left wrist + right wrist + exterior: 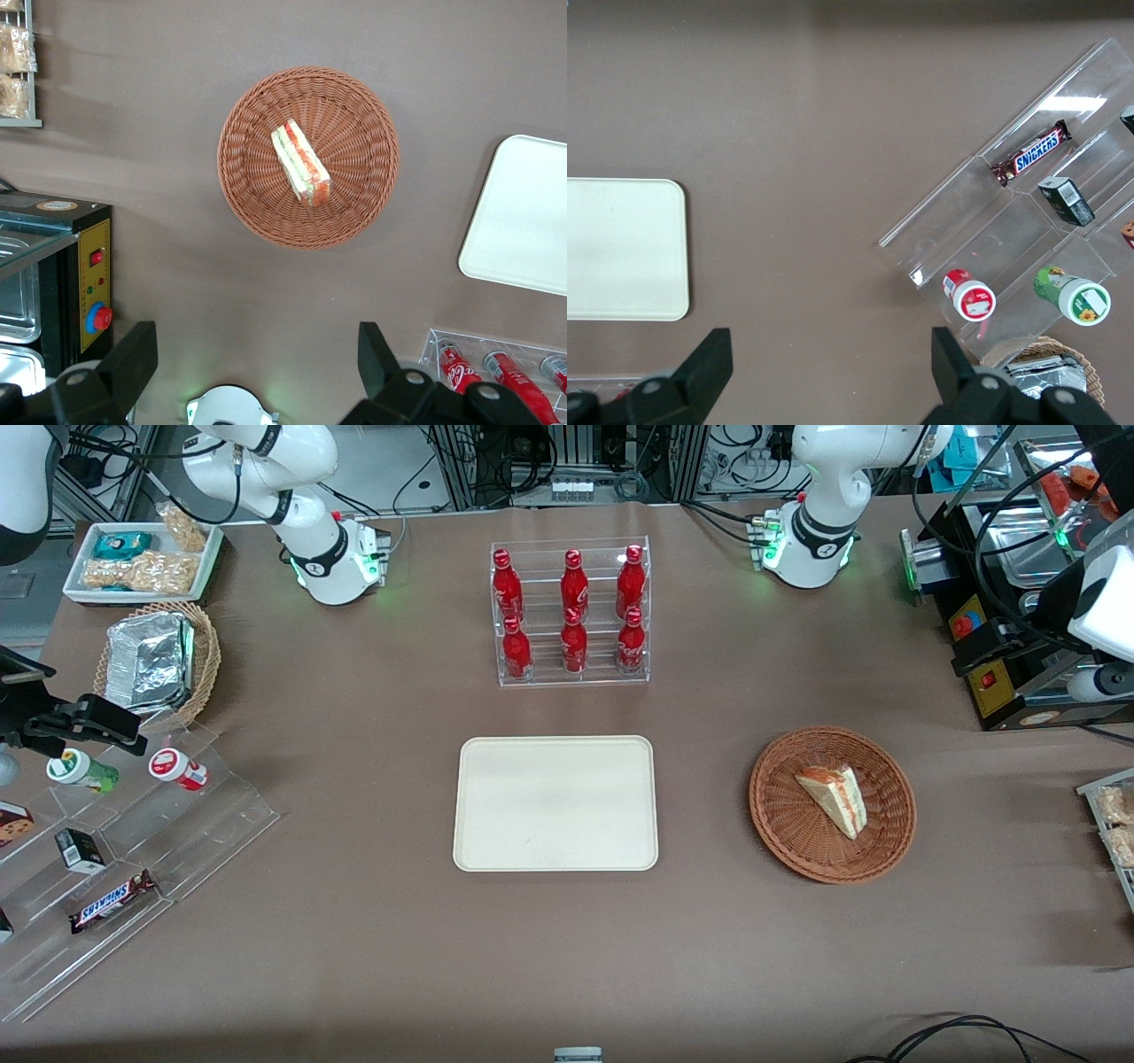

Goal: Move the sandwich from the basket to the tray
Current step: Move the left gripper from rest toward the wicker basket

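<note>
High above the basket (307, 158) the gripper (257, 372) is held, fingers wide, nothing gripped | sandwich (300, 164) lies tilted in basket, tray (555, 802) bare | risk: soft wedge crushed or layers slid apart if pinched off-centre.

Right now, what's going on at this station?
Nothing is in hand yet. The sandwich lies in the reddish-brown wicker basket, toward the working arm's end of the table, and the cream tray beside it holds nothing. The left gripper is open and sits high above the table, over the basket, looking down at the sandwich. A clear rack of red bottles stands farther from the front camera than the tray.
</note>
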